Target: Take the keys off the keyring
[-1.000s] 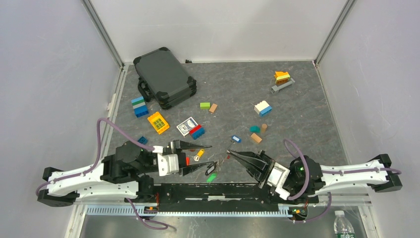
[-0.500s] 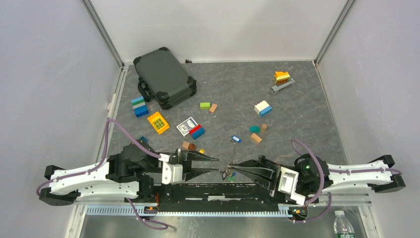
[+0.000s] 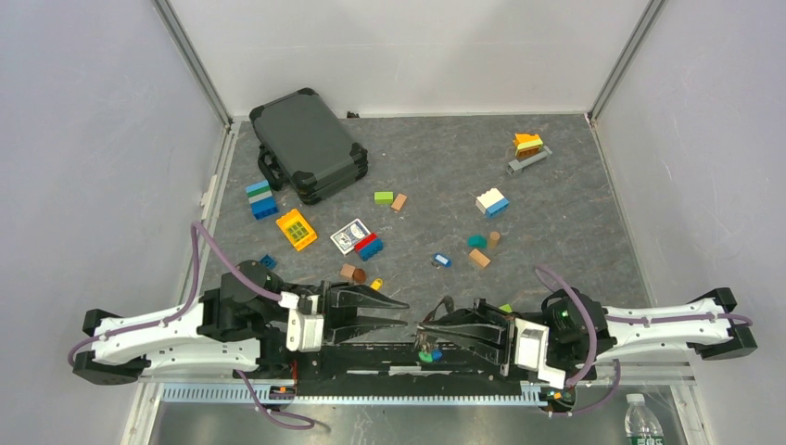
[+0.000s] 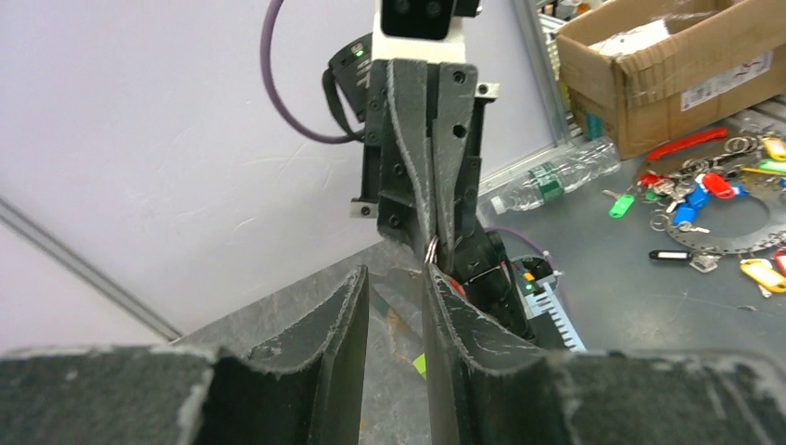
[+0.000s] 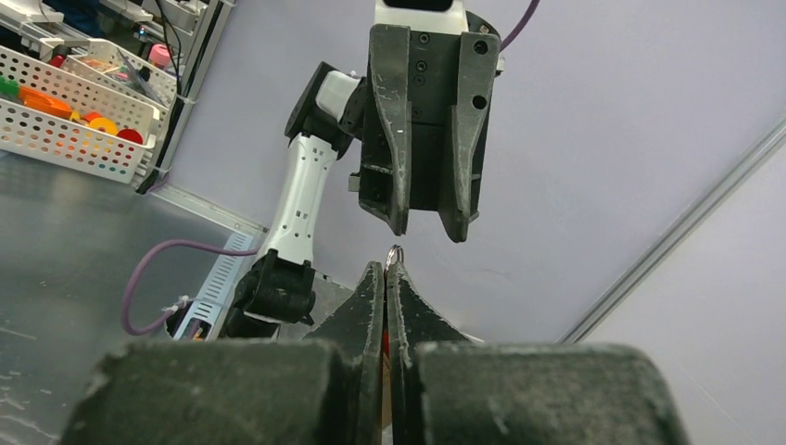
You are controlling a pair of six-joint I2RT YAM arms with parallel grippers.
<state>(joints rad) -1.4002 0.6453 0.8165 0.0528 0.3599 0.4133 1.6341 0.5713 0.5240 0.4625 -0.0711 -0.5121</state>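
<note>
- Drawn back since a second ago: left gripper [image 3: 406,313] and right gripper [image 3: 419,336], from the far side of the rail [image 3: 352,357] to high above it, now pointing at each other along its length.
- Carried along with them: the keyring [image 5: 394,248], then just beyond the rail, now over its middle.
- Narrower than a second ago, yet released: left gripper, fingers parted with a clear gap and nothing between them.
- Clenched hard on the keyring: right gripper, pads pressed together, only a small arc of wire peeking past the tips.
- Tip to tip above the rail, just apart; wire arc just beside one left finger, touching or not impossible to tell.
- Dangling under the right tips, directly over the rail: keys [image 3: 426,355], green and blue heads showing, any others hidden.
- Likely handling: light, thin, stiff, slick wire, prone to twisting or sliding in a pinch; keys loose on it, free to swing and bunch.
- Best hold, as a judgement: keep the right pinch on bare wire clear of the opening; take one key by its plastic head, broader and grippier than the metal blade, then slide toward the opening.
- Worth guarding against: a slackened pinch, dropping the whole bunch onto or behind the rail.
</note>
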